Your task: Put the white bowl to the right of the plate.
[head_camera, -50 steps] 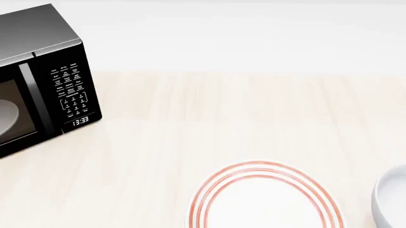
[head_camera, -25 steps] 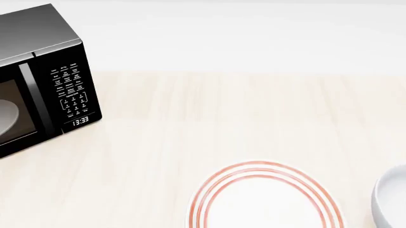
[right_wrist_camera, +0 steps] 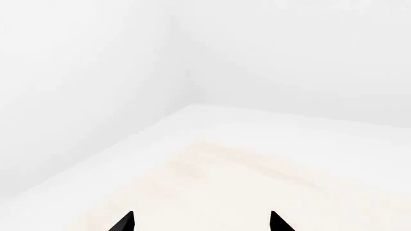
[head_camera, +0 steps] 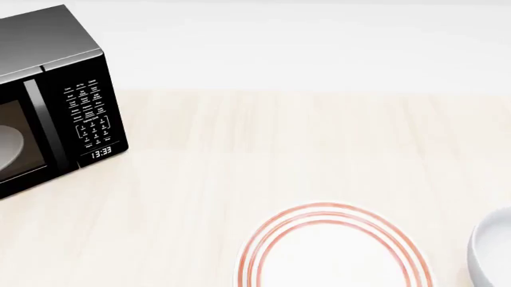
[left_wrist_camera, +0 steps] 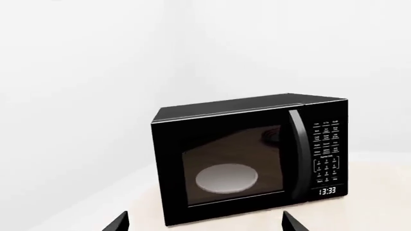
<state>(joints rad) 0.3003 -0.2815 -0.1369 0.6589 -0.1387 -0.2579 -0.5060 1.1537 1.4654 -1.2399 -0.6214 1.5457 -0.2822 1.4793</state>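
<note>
The plate point(head_camera: 335, 251), white with thin red-orange rings, lies on the pale wood table at the bottom of the head view, cut off by the frame edge. The white bowl point(head_camera: 491, 251) sits just right of it at the bottom right corner, only partly in view. Neither gripper shows in the head view. In the left wrist view my left gripper point(left_wrist_camera: 203, 225) is open and empty, with only its two dark fingertips point(left_wrist_camera: 119, 224) showing. In the right wrist view my right gripper point(right_wrist_camera: 201, 224) is open and empty over bare table.
A black microwave point(head_camera: 56, 101) stands at the far left of the table, clock reading 13:33, with a pale dish point(left_wrist_camera: 226, 177) inside. It also fills the left wrist view point(left_wrist_camera: 250, 154). White walls lie behind the table point(head_camera: 239, 149).
</note>
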